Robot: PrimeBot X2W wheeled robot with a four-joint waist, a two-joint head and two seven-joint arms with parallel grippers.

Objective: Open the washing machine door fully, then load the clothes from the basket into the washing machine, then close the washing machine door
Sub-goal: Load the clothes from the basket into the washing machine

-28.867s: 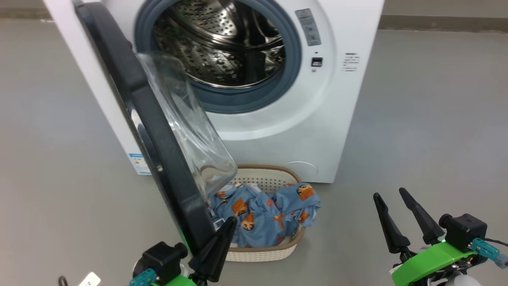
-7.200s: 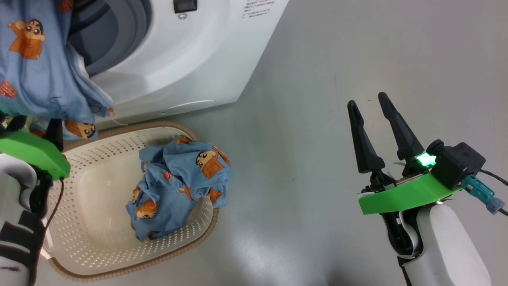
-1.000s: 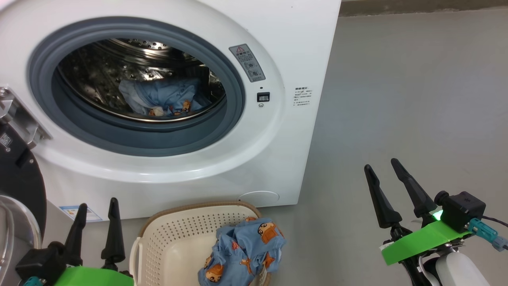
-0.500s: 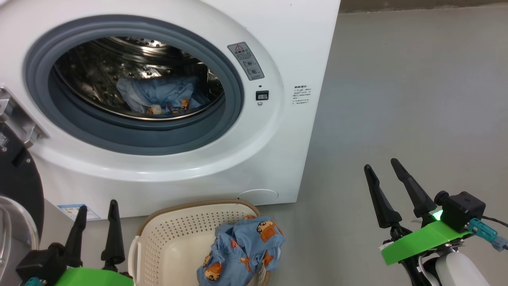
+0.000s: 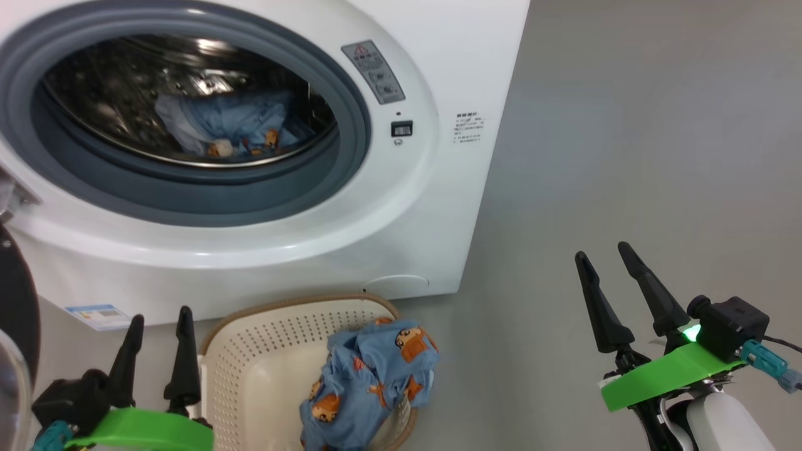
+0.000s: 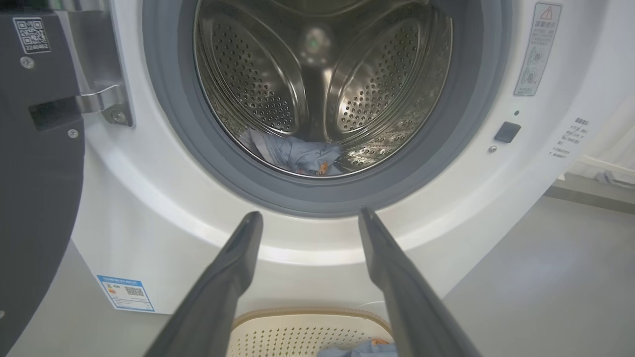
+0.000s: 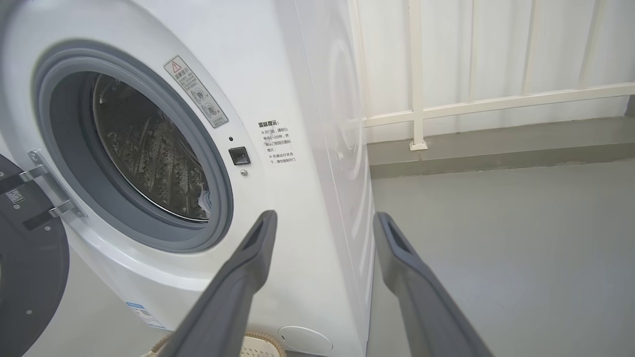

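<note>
The white washing machine [image 5: 438,207] stands open, its door [image 6: 34,198] swung wide to the left on its metal hinge [image 6: 99,99]. One light blue garment [image 5: 225,122] lies in the steel drum [image 6: 278,69]. Another bundle of the clothes [image 5: 369,382] rests at the right end of the cream basket [image 5: 250,351] on the floor in front of the machine. My left gripper [image 5: 160,319] is open and empty, just left of the basket. My right gripper [image 5: 604,250] is open and empty over bare floor, well to the right.
Grey floor [image 5: 626,125] stretches to the right of the machine. A white railing [image 7: 416,114] and a low kerb run behind it. A blue label sticker [image 5: 94,315] sits on the machine's lower left front.
The head view has tipped down and moved closer, so the machine sits higher in it. Both grippers stay open, and the clothes lie as before.
</note>
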